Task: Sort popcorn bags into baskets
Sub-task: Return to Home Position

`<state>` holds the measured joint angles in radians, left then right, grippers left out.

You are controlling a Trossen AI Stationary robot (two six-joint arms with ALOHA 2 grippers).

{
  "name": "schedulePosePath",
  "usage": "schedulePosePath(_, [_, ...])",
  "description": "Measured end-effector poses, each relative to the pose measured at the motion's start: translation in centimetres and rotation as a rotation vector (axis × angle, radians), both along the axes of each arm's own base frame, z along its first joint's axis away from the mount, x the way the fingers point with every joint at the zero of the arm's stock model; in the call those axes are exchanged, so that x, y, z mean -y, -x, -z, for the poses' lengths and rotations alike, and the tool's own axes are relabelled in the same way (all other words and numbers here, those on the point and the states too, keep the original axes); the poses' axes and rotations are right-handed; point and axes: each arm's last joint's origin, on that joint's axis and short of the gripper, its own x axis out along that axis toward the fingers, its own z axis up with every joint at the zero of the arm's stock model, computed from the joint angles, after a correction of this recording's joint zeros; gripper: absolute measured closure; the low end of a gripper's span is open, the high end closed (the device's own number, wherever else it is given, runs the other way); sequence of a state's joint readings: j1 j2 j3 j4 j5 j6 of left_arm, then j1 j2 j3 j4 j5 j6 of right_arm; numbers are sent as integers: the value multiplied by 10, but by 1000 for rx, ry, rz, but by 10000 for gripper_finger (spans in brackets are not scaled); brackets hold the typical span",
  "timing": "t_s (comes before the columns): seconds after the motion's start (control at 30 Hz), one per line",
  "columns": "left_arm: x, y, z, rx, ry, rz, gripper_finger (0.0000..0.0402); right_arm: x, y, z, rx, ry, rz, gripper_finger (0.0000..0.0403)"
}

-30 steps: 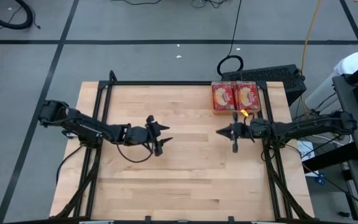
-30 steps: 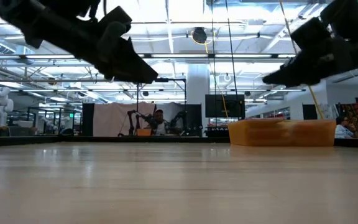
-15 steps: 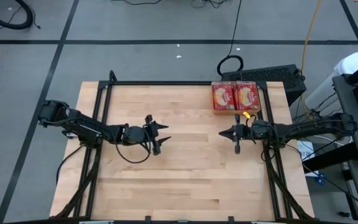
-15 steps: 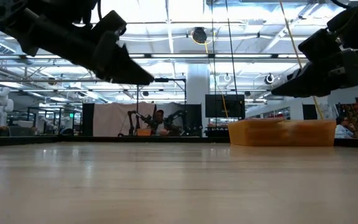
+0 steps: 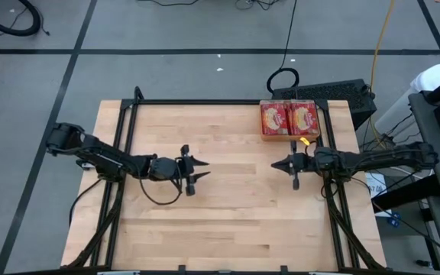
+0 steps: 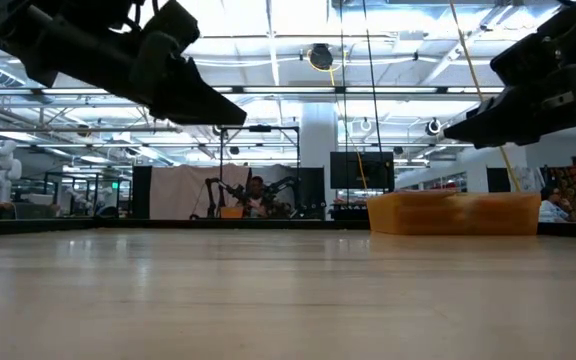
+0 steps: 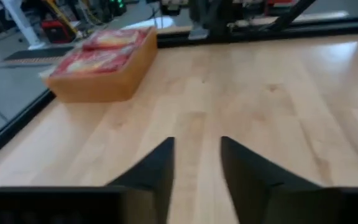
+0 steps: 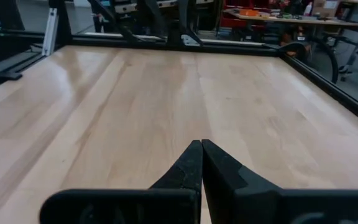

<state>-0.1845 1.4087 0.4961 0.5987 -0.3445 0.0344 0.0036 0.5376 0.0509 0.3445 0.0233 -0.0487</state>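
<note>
The orange basket (image 5: pixel 290 138) stands at the table's far right and holds two red popcorn bags (image 5: pixel 289 118) lying flat side by side, picture faces up. It also shows in the low view (image 6: pixel 453 213) and the left wrist view (image 7: pixel 98 84). My left gripper (image 5: pixel 198 172) hovers above the bare wood left of the table's middle, open and empty (image 7: pixel 197 146). My right gripper (image 5: pixel 275 164) hovers just on the near side of the basket, shut and empty (image 8: pixel 201 144). Both grippers point at each other across the middle.
Bare wooden table top (image 5: pixel 235 221) lies between and in front of the grippers. A black frame rail (image 5: pixel 205 101) runs along the table's edges. A black cable (image 5: pixel 283 76) and equipment lie on the floor beyond the far edge.
My left gripper has stayed about where it was. My right gripper has drawn back a little toward the right edge. The basket and its bags have stayed still.
</note>
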Motion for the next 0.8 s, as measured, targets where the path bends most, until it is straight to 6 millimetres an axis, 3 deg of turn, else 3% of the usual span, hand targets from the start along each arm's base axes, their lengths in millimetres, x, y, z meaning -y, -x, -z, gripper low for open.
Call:
schedulePosePath(0.13, [2, 4, 3, -26, 0, 32, 344, -2, 4, -1, -2, 1, -19, 403])
schedulePosePath(0.27, [3, 16, 12, -11, 20, 51, 394, -5, 8, -3, 16, 12, -40, 403])
schedulePosePath(0.6, [-3, 61, 18, 87, 68, -1, 385, -9, 19, -8, 69, 24, -84, 403])
schedulePosePath(0.8, [-7, 77, 16, 137, 83, -5, 385, -9, 26, -13, 126, 54, -94, 403])
